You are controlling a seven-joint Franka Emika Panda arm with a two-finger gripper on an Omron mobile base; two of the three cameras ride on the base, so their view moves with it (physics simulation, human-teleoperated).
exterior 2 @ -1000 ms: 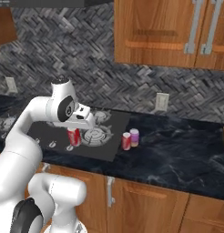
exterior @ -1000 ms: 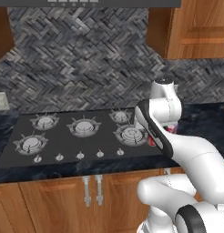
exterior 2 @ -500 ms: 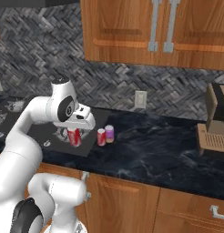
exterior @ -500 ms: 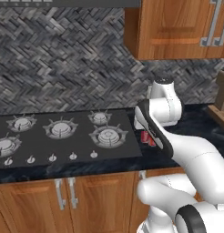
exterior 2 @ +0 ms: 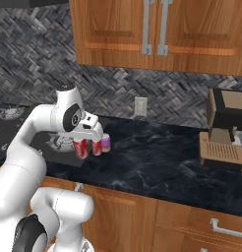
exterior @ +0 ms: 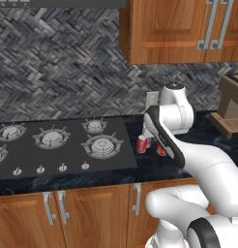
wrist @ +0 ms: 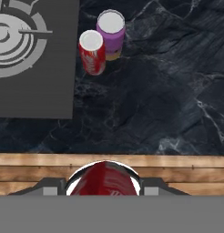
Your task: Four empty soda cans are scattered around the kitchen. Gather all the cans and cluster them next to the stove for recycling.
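- A red soda can (wrist: 104,179) sits clamped between the gripper's (wrist: 104,190) two fingers — in the hand view its body fills the gap between the tips at the bottom edge, and the right base view shows it held upright under the hand, above the counter's front edge.
- Two more cans stand on the black marbled counter (exterior 2: 157,157), just off the stove's (exterior: 58,147) right edge: a second red can (wrist: 92,52) and a purple-pink can (wrist: 111,32), touching or nearly touching each other.
- The red one is the nearer of the pair to the cooktop; the purple-pink one stands on its far side.
- A white wall outlet (exterior 2: 140,106) sits in the herringbone backsplash behind them.
- A coffee machine (exterior 2: 227,129) stands well apart, farther right on the counter.
- Wood cabinets (exterior 2: 157,34) hang above.
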